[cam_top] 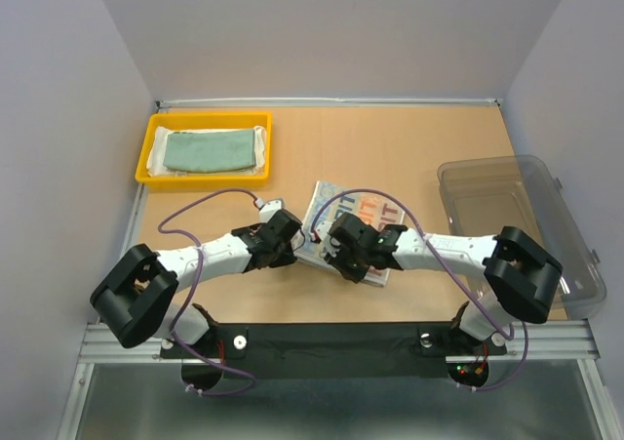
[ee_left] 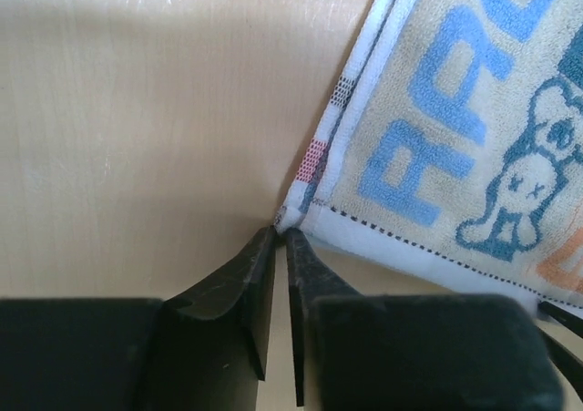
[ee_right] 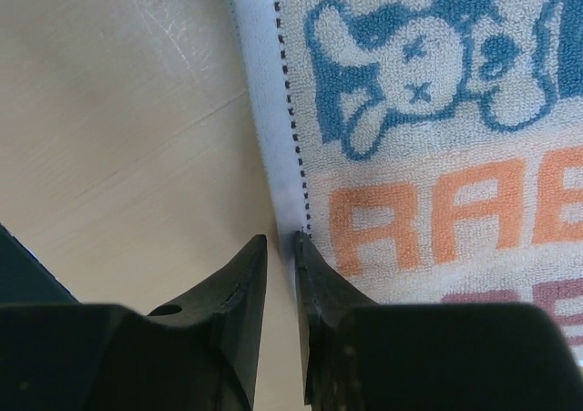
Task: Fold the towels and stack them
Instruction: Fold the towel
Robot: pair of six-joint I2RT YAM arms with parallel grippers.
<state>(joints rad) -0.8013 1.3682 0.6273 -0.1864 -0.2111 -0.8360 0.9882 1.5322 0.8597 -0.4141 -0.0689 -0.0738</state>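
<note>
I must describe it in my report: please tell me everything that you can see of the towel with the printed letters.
The printed towel looks like soft white terry, with blue and orange letters, blue cartoon animals and a stitched white hem. It lies folded flat near the middle of the table, turned askew. The left gripper meets one corner of it. The right gripper is at its hem, jaws barely apart.

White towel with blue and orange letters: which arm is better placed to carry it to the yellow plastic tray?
The left gripper, probably: it is at a corner of the printed towel, and the yellow plastic tray lies on that side.
</note>
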